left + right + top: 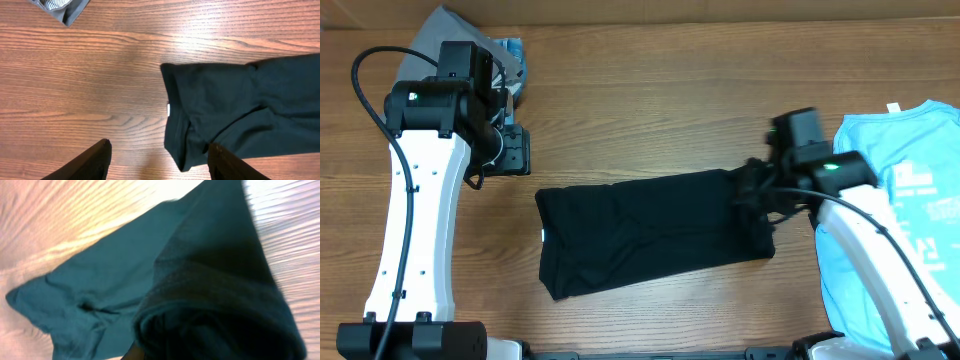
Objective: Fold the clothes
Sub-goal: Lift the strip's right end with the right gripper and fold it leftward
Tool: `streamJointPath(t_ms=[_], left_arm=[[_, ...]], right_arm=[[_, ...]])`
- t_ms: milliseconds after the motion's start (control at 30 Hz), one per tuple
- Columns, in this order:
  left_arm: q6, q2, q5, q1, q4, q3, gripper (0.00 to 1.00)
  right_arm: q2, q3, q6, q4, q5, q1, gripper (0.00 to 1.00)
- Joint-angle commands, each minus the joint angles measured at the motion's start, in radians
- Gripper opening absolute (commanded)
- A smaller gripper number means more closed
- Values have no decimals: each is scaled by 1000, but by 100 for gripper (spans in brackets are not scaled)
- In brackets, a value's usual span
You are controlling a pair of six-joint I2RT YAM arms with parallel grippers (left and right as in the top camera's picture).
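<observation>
The right hand (753, 190) grips the right end of the black T-shirt (640, 235), which we find lying across the table (670, 90) centre. The left hand (510, 150) hovers at the far left, spread wide, holding nothing.

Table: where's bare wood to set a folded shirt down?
Widest: far table strip between grey garments and light-blue T-shirt, beyond the black T-shirt. Also wood between left gripper and that shirt. Crowded at right gripper, beside the blue shirt.
</observation>
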Motion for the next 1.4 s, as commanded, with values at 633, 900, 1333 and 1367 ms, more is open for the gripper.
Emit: streamJointPath(t_ms=[633,900,1333,1367], left_arm=[[12,-26,-2,8,-8,25,65],[12,-26,-11,8,-7,25,70],[12,-26,-10,8,8,24,70],[12,-26,-10,8,7,24,70]], right_arm=[[221,-10,185,212,-29,353,44],[151,3,90,123,-5,225,48],[238,-136,268,233,-90,171,4],[256,-155,346,274,-140,189,4]])
